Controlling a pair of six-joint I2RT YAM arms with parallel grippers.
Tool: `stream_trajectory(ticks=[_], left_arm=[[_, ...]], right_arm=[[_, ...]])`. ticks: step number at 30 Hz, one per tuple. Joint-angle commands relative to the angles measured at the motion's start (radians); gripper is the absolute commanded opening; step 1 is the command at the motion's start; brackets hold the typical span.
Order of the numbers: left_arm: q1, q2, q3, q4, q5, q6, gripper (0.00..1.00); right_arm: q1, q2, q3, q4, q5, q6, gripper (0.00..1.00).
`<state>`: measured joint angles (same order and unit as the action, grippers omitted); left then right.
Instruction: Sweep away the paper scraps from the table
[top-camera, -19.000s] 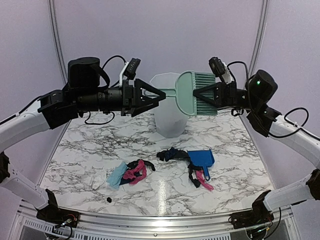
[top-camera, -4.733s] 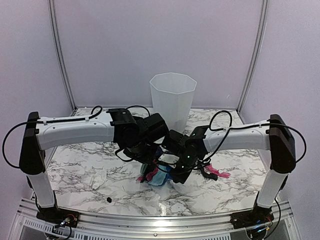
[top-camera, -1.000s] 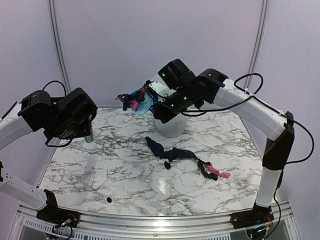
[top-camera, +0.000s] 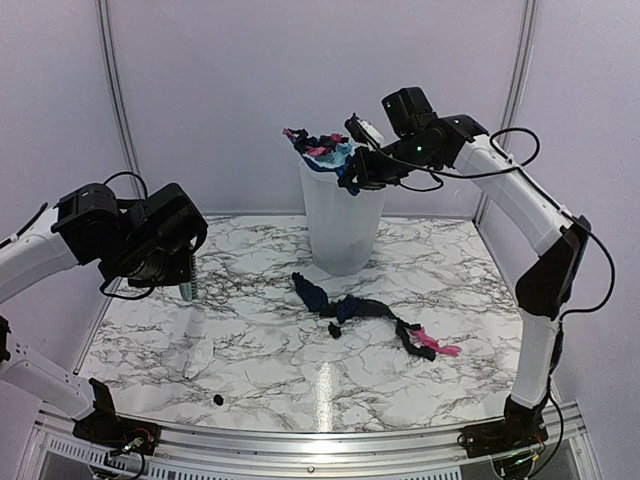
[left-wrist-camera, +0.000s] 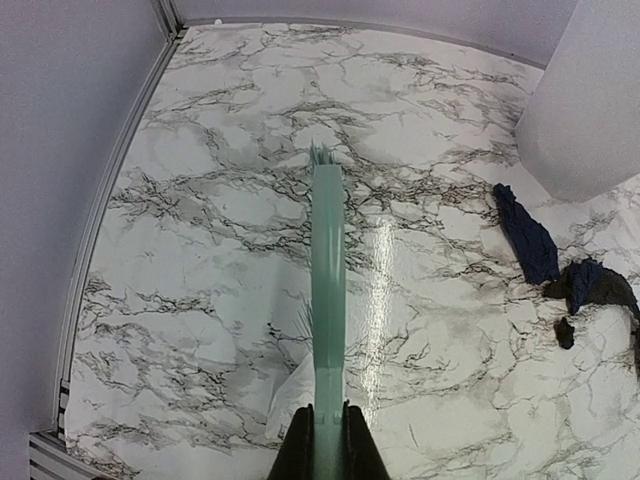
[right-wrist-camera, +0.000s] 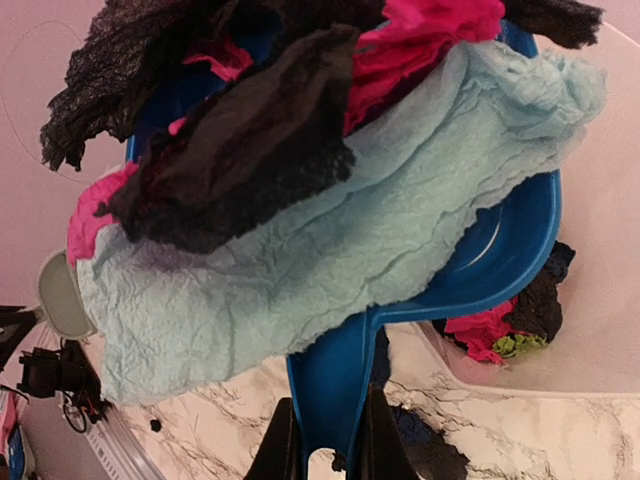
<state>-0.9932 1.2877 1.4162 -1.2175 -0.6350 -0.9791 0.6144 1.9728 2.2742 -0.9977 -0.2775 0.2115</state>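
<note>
My right gripper (top-camera: 368, 168) (right-wrist-camera: 327, 440) is shut on the handle of a blue dustpan (right-wrist-camera: 345, 385), held high over the mouth of the white bin (top-camera: 342, 225). Light blue, pink and black paper scraps (top-camera: 320, 148) (right-wrist-camera: 300, 260) are heaped on the pan. More scraps lie inside the bin (right-wrist-camera: 490, 330). Navy, black and pink scraps (top-camera: 345, 305) (left-wrist-camera: 528, 240) trail across the table (top-camera: 250, 350) in front of the bin. My left gripper (top-camera: 178, 262) (left-wrist-camera: 328, 445) is shut on a pale green brush (left-wrist-camera: 328, 260), bristles down, hovering at the table's left side.
A tiny black bit (top-camera: 218, 399) lies near the metal front edge. A pink scrap (top-camera: 440, 348) ends the trail on the right. Walls close in the table at the back and both sides.
The right arm has carried the loaded dustpan to the right and up, from beside the bin to over its mouth. The left arm with the brush has shifted slightly right.
</note>
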Motion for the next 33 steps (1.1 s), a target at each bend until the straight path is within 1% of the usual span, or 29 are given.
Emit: stream_trajectory(ticks=[1, 7, 12, 19, 23, 28, 31, 33], left_arm=[[-0.007, 0.019, 0.031, -0.014, -0.003, 0.010, 0.00], [-0.014, 0.062, 0.069, -0.012, -0.005, 0.020, 0.00], [-0.019, 0.096, 0.101, -0.009, -0.009, 0.027, 0.00], [-0.023, 0.121, 0.141, -0.008, -0.014, 0.036, 0.00], [-0.025, 0.127, 0.152, -0.005, -0.013, 0.034, 0.00], [-0.033, 0.125, 0.158, -0.005, -0.008, 0.025, 0.00], [-0.042, 0.121, 0.156, -0.005, -0.001, 0.016, 0.00], [-0.049, 0.120, 0.157, -0.005, 0.003, 0.011, 0.00]], right_arm=[[-0.059, -0.005, -0.036, 0.112, -0.174, 0.095, 0.00], [-0.119, -0.030, -0.092, 0.200, -0.308, 0.184, 0.00], [-0.166, -0.064, -0.175, 0.319, -0.437, 0.294, 0.00], [-0.186, -0.116, -0.286, 0.463, -0.548, 0.420, 0.00], [-0.197, -0.155, -0.377, 0.603, -0.605, 0.541, 0.00], [-0.216, -0.177, -0.453, 0.761, -0.661, 0.684, 0.00], [-0.228, -0.191, -0.541, 0.946, -0.701, 0.833, 0.00], [-0.237, -0.197, -0.580, 1.040, -0.709, 0.928, 0.00]])
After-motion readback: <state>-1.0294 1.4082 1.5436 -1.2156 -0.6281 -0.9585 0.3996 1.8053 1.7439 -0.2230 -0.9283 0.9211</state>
